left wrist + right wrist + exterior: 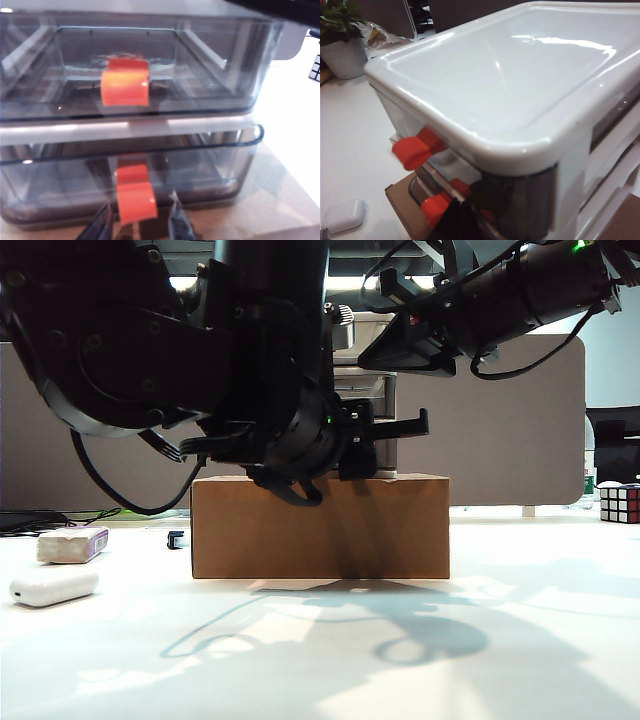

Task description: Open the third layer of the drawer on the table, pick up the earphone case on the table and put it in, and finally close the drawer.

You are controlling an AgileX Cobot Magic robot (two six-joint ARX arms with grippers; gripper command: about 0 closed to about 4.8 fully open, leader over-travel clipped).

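Observation:
The drawer stands on a brown cardboard box; in the exterior view only a slice of the drawer shows behind the arms. The third layer is pulled out a little. My left gripper is open, and the third layer's red-orange handle sits between its fingers with gaps on both sides. My right gripper looks shut, hovering by the unit's upper corner. The earphone case lies on the table at the far left, also visible as the white case.
A whitish block with a purple edge lies just behind the earphone case. A Rubik's cube sits at the far right. A potted plant stands beyond the drawer unit. My left arm's bulk fills the upper left.

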